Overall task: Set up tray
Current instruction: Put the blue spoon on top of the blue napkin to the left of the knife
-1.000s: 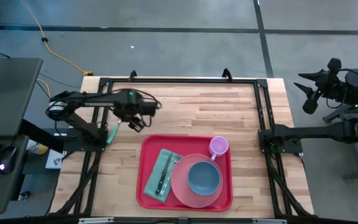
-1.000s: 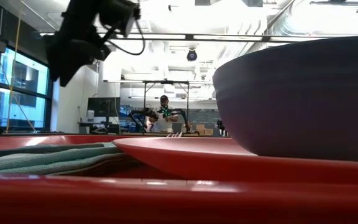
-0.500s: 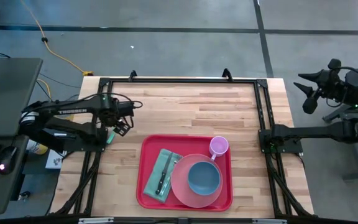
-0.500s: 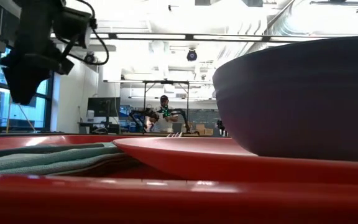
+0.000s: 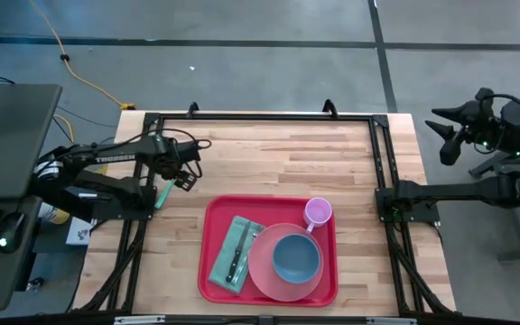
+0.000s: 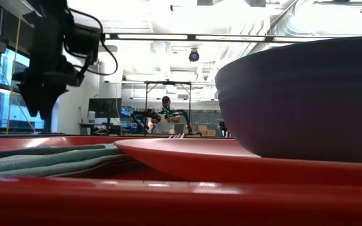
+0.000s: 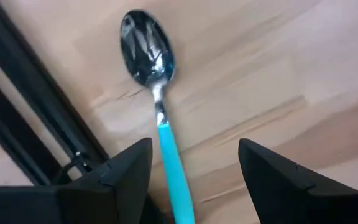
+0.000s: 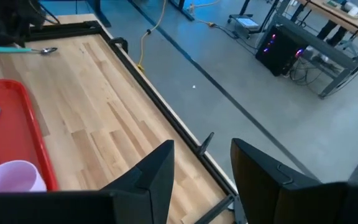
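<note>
**Left gripper over the spoon**

Left gripper point(image 5: 184, 177) hangs above the teal-handled spoon point(image 7: 156, 118) near the table's left edge, fingers spread, holding nothing. The red tray point(image 5: 219, 280) sits at the table's near middle. Right gripper point(image 5: 450, 135) waits off-table, open.

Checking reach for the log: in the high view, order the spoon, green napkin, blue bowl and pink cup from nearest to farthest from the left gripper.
From the left gripper, open above the table's left edge:
1. Spoon, just beneath it, off the tray.
2. Green napkin, tray's left side.
3. Blue bowl and pink cup, tray's right side: too close to call.
</note>
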`<move>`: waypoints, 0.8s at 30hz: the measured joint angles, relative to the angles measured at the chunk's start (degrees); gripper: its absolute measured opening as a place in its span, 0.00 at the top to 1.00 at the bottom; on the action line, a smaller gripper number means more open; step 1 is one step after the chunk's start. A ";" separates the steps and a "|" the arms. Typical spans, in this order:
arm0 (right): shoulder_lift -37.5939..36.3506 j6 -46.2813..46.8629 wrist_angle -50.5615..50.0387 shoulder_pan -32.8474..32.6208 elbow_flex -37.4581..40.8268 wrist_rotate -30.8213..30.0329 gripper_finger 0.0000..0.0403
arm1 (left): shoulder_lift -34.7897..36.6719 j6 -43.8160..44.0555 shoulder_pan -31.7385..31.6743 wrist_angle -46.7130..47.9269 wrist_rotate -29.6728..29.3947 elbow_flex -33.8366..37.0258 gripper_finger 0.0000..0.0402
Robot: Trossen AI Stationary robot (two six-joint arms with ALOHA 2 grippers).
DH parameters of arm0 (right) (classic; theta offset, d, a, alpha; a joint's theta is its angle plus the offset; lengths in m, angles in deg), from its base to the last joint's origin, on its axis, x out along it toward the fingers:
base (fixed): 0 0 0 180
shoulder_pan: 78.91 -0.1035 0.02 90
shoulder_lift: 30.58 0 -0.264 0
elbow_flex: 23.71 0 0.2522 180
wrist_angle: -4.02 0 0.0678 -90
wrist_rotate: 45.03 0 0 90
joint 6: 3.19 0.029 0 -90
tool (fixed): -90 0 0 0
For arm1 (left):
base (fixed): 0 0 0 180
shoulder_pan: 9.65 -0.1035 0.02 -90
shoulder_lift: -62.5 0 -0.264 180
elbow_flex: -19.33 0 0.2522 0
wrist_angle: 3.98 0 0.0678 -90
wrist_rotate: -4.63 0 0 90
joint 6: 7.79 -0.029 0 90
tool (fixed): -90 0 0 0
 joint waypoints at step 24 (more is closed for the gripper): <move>1.84 -1.10 0.00 0.01 0.00 5.23 0.66 | -17.30 12.35 0.02 -0.46 -0.16 1.53 0.35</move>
